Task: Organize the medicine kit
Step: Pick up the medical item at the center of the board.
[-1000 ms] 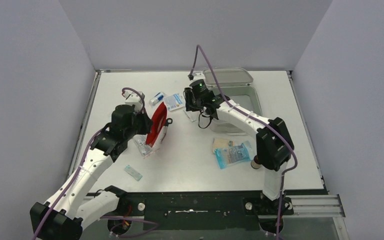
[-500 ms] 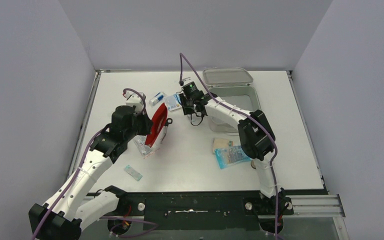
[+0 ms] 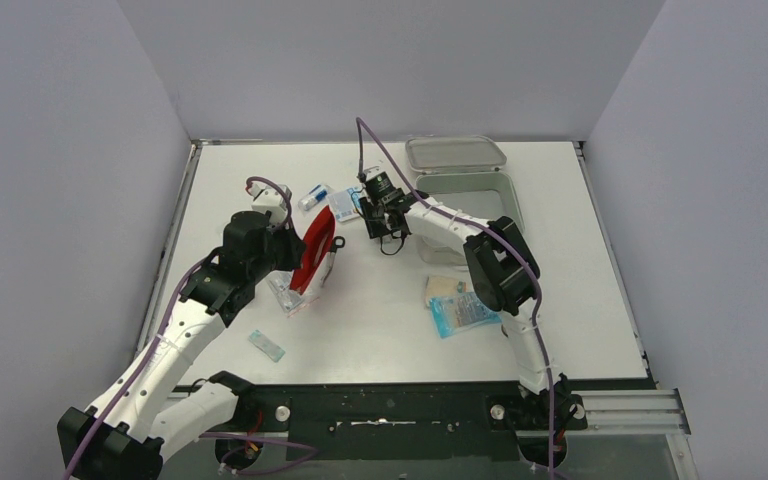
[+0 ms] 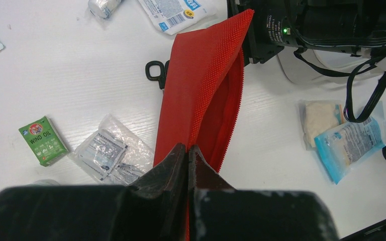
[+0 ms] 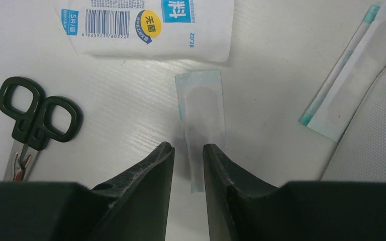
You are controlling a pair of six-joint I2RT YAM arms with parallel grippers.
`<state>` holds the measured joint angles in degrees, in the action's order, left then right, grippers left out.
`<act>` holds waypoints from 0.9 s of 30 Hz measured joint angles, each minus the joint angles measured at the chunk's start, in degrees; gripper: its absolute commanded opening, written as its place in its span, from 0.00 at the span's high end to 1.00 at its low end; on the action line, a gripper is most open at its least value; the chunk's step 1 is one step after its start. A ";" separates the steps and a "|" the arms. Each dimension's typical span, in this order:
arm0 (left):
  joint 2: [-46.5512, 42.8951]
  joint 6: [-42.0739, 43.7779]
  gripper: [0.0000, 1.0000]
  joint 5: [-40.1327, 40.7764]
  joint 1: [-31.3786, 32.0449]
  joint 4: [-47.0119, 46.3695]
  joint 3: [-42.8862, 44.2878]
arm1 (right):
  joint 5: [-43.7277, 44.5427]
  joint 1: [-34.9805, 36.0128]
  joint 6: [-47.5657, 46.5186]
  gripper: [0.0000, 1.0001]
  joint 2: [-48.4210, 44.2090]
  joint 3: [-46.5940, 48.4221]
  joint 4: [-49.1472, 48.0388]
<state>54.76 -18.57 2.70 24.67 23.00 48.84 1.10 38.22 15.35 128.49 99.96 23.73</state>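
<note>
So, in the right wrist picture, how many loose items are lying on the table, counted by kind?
Teal-edged wrapped plaster strips: 2
Black-handled metal scissors: 1
White paper sachet with barcode: 1
Total: 4

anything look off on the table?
The red pouch stands on edge, unzipped, pinched by the left gripper. Scissors, a plaster strip and packets lie loose on the table, outside the open medicine kit. Nothing looks spilled or broken.
</note>
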 measured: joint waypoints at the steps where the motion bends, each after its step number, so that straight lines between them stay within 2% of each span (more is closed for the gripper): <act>1: 0.00 0.00 1.00 0.00 0.00 0.00 0.00 | -0.04 0.00 0.00 0.72 0.00 0.00 -0.11; 11: -0.22 0.00 1.00 -0.02 0.00 0.00 -0.04 | 1.22 0.02 0.04 0.77 0.00 -1.55 -0.96; 19: -0.79 0.00 1.00 -0.07 0.00 0.02 -0.09 | 2.58 0.02 0.09 1.00 -0.24 -3.45 -3.43; 27: -0.98 -0.02 1.00 -0.15 0.00 0.00 -0.63 | 1.09 -0.04 1.57 1.00 -3.74 -9.55 -7.26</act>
<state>53.78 -18.59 2.55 24.67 23.00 48.21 2.20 38.17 16.93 124.75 90.41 16.47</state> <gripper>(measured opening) 0.009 0.022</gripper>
